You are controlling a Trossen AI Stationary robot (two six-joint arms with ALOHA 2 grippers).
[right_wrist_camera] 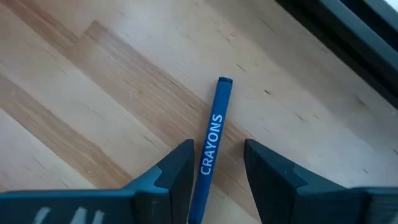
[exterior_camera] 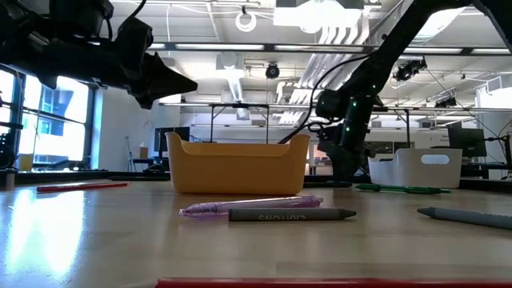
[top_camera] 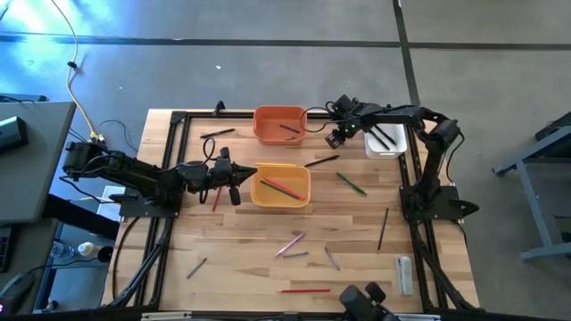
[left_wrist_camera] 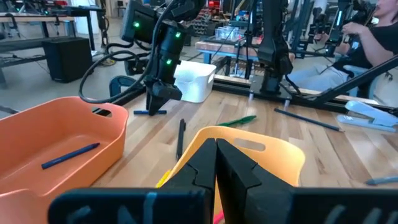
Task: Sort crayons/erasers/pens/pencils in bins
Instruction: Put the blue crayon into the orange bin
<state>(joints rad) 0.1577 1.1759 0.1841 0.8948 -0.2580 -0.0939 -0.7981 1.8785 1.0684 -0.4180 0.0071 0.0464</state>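
Two arms work over the wooden table (top_camera: 232,259). At nine o'clock the left gripper (top_camera: 241,176) hangs just off the yellow bin's (top_camera: 280,185) left wall, its fingers (left_wrist_camera: 239,171) pressed together and holding nothing. That bin sits near the table's centre with a red and a green stick lying in it. Just beyond it, toward twelve o'clock, the orange bin (top_camera: 278,124) holds a blue stick (left_wrist_camera: 69,155) along with another stick or two.

At one o'clock the right gripper (top_camera: 336,139) points down at the table between the orange bin and the white bin (top_camera: 385,141); its fingers (right_wrist_camera: 177,171) are spread to either side of a blue crayon (right_wrist_camera: 211,146) lying flat on the wood, not touching it. The white bin holds dark sticks.

Loose sticks remain: a black one and a red one by the left arm, a green pen (top_camera: 351,185) at three o'clock, a pink pen (exterior_camera: 250,206) and a grey crayon (exterior_camera: 292,214) side by side toward six o'clock, and a red pencil (top_camera: 303,290) at the near edge.
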